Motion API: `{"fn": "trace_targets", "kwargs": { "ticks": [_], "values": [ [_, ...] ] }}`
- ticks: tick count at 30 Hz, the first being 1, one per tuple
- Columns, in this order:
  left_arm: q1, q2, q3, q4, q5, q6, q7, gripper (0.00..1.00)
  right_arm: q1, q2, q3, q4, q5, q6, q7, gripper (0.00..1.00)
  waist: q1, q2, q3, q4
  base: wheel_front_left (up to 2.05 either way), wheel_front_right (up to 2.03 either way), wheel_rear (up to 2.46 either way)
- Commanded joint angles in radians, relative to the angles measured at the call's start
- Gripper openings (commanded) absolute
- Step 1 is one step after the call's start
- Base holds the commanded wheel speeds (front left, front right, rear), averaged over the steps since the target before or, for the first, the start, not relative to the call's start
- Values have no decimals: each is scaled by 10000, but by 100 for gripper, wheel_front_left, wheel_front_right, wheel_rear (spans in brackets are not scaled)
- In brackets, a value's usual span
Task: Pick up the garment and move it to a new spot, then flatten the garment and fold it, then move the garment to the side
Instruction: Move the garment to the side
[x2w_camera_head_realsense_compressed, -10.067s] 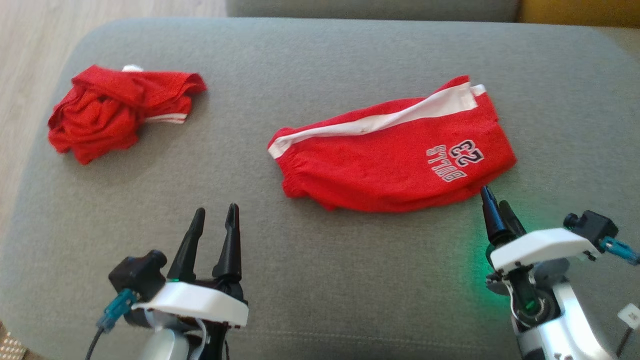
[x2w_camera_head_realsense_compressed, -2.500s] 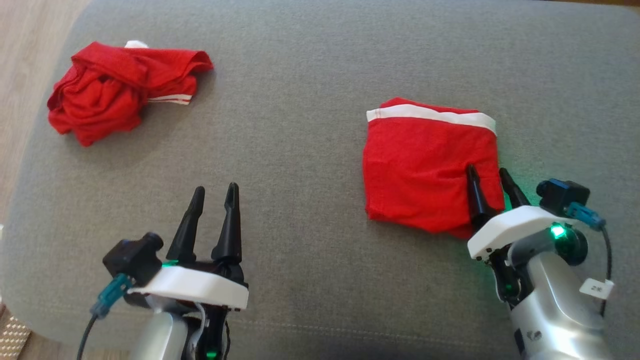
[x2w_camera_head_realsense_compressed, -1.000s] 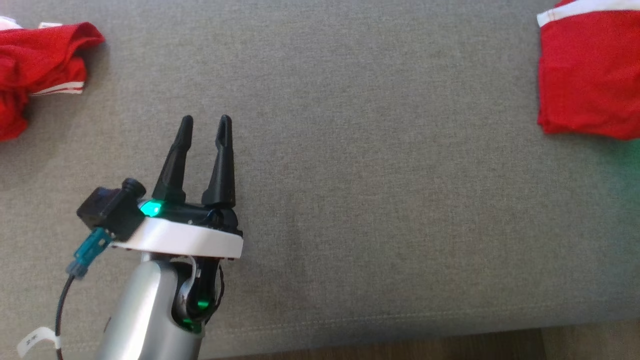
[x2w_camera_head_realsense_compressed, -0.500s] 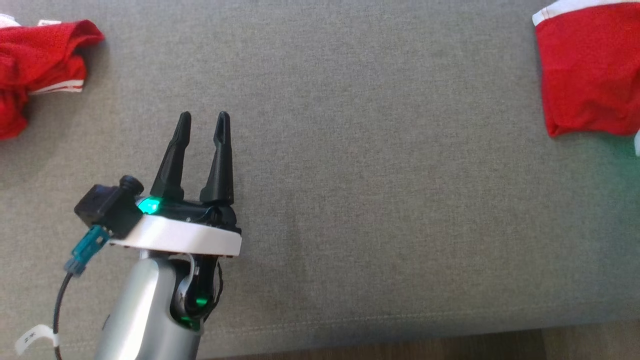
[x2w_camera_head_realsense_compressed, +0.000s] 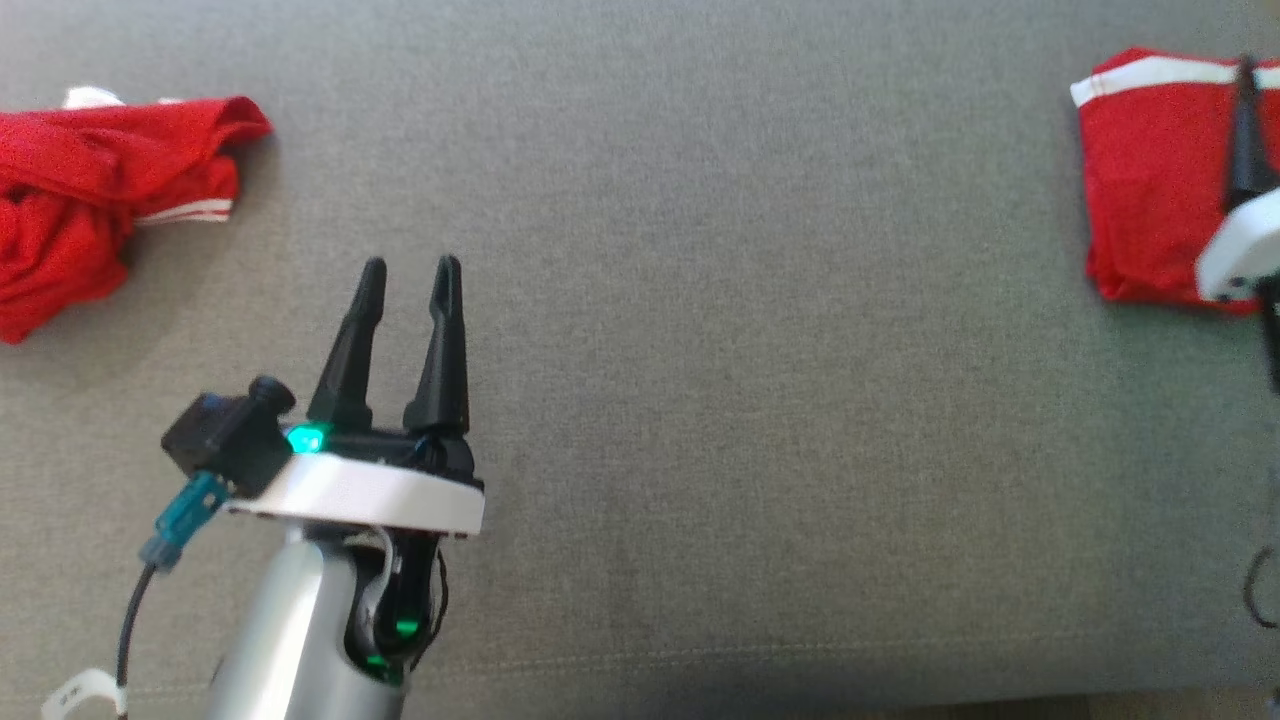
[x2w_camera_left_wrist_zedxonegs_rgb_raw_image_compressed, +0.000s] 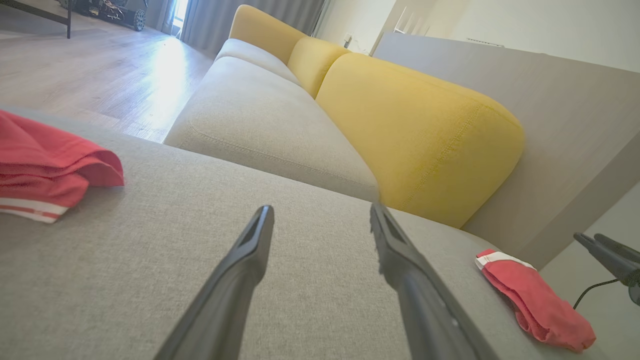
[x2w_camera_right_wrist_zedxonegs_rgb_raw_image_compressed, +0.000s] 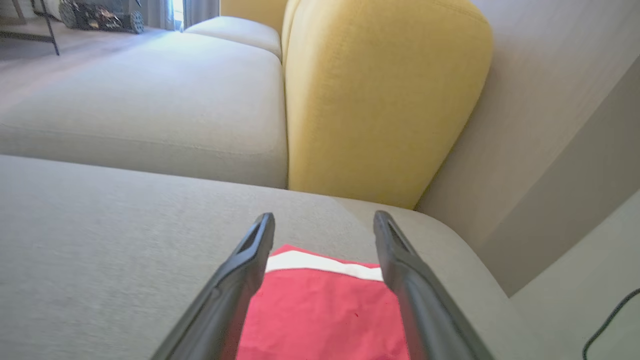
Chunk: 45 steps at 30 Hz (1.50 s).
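Far right of head view, partly cut by the frame edge: folded red garment (x2w_camera_head_realsense_compressed: 1150, 190), flat on grey cushion (x2w_camera_head_realsense_compressed: 700, 400), white band (x2w_camera_head_realsense_compressed: 1150, 75) along its upper edge. Over it, right hand (x2w_camera_right_wrist_zedxonegs_rgb_raw_image_compressed: 324, 217), fingers spread wide, red cloth showing between them at bottom centre of right wrist view; pinching nothing; contact with cloth unclear. One dark finger (x2w_camera_head_realsense_compressed: 1245, 130) of that hand crossing the white band at right edge of head view. Lower left of head view: left hand (x2w_camera_head_realsense_compressed: 410, 264), fingers apart, empty, above bare cushion, well apart from the folded piece. Upper left of head view: second red garment (x2w_camera_head_realsense_compressed: 90, 200), crumpled in a heap. Upper centre of right wrist view: yellow back cushion (x2w_camera_right_wrist_zedxonegs_rgb_raw_image_compressed: 380, 100). Upper left of left wrist view: wood floor (x2w_camera_left_wrist_zedxonegs_rgb_raw_image_compressed: 100, 75)
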Motion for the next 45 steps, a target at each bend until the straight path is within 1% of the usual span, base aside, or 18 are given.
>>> {"fn": "trace_targets", "kwargs": {
  "ticks": [1,11,17,20,26,30,32,38,45],
  "values": [
    [-25,29,244,-316,-101,58,-59,100,86,-1,230,-468,98,65,-125,100,0,0,-202,76,0,0,0],
    [370,29,356,-382,-251,327,-59,100,1008,1349,1693,-1670,1025,65,-663,100,0,0,-1150,251,0,0,0],
    [672,29,387,-338,-335,433,-59,100,2172,2018,2125,-2182,1436,65,-1324,100,0,0,-1592,350,0,0,0],
    [835,29,421,-288,-317,471,-59,100,2849,2259,2113,-2399,1694,65,-1721,100,0,0,-1784,409,0,0,0],
    [1261,29,561,-81,-225,485,-59,100,4079,2412,2166,-2644,1889,65,-2627,100,0,0,-2182,431,0,0,0],
    [1516,29,639,0,-172,471,-59,100,4612,2419,2165,-2663,2293,65,-2928,100,0,0,-2394,405,0,0,0],
    [1695,29,643,34,-143,464,-59,100,4902,2421,2199,-2665,2224,65,-3066,100,0,0,-2499,376,0,0,0],
    [1990,29,579,17,-80,421,-59,100,5414,2423,2137,-2704,2147,65,-3276,100,0,0,-2635,324,0,0,0],
    [2038,29,615,-104,15,438,-59,100,5567,2424,2179,-2748,2151,65,-3344,100,0,0,-2651,294,0,0,0]
  ]
}}
